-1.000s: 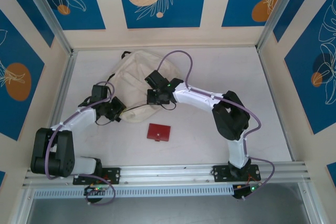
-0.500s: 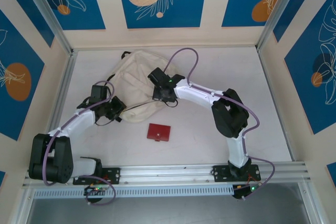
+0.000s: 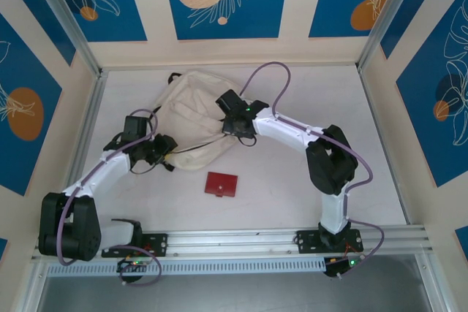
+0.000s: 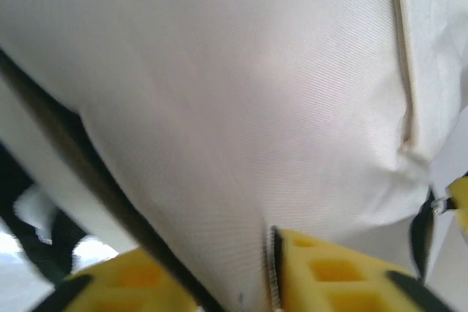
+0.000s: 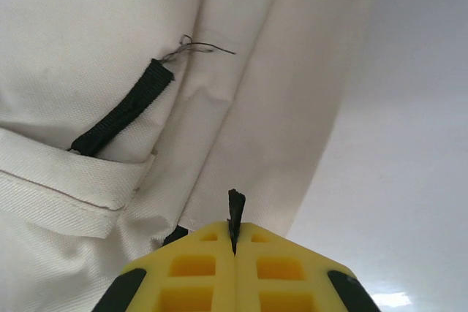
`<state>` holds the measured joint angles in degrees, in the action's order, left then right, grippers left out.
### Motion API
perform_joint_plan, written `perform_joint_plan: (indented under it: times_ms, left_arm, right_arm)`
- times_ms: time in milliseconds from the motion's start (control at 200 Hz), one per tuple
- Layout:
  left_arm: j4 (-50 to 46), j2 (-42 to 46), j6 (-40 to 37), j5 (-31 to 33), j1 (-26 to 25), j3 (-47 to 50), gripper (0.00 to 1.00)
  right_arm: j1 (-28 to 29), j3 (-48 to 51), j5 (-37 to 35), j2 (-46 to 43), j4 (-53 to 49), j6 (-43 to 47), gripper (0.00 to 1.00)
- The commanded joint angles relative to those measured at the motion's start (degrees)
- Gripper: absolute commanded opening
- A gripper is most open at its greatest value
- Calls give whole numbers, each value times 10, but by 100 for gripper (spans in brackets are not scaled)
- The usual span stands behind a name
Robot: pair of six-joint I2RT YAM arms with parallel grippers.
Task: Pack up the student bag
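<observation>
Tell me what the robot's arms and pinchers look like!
The left arm and right arm are white tubes with chunky black joints. Looping purple cables run along them, and small green lights glow. The left gripper and right gripper have yellow, grid-patterned fingers.

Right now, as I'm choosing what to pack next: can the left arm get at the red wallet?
Probably yes. The red wallet lies in the open on the table, nothing on it, close to the left gripper, whose jaws stand apart at the bag.
</observation>
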<state>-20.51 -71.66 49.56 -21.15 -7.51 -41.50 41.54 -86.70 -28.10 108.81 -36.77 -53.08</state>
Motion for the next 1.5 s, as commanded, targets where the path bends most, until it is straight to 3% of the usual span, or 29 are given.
perform_joint_plan:
  times_ms: [0, 85, 165, 510, 645, 685, 805, 940, 1140, 1285, 1495]
  left_arm:
    - [-60, 13, -39, -18, 3, -37, 59]
    - [-81, 14, -62, -17, 3, -63, 74]
    - [-97, 14, -85, -8, 3, -89, 80]
    - [-121, -17, -157, 17, -1, -175, 87]
    - [-123, -20, -175, 31, -18, -194, 91]
    - [-122, -23, -178, 31, -23, -198, 92]
    - [-121, -38, -182, 36, -44, -215, 94]
    - [-106, -56, -172, 47, -69, -229, 95]
    - [-97, -122, -173, 56, -123, -290, 94]
    - [-89, -194, -183, 58, -162, -359, 86]
    - [-73, -298, -173, 58, -189, -448, 75]
  right_arm:
    - [-39, 17, -48, -32, -11, 29, 0]
    - [-59, 26, -40, -38, -5, 54, 0]
    - [-84, 43, -25, -48, 10, 81, 0]
    - [-207, 145, 105, -113, 68, 193, 0]
    - [-252, 179, 112, -140, 68, 205, 0]
    - [-262, 182, 114, -151, 66, 205, 7]
    - [-266, 172, 137, -178, 59, 214, 45]
    - [-237, 143, 165, -187, 52, 209, 60]
    - [-210, 101, 270, -129, 83, 168, 59]
    - [-220, 55, 235, -84, 73, 138, 54]
    - [-247, -28, 250, 11, 36, 141, 49]
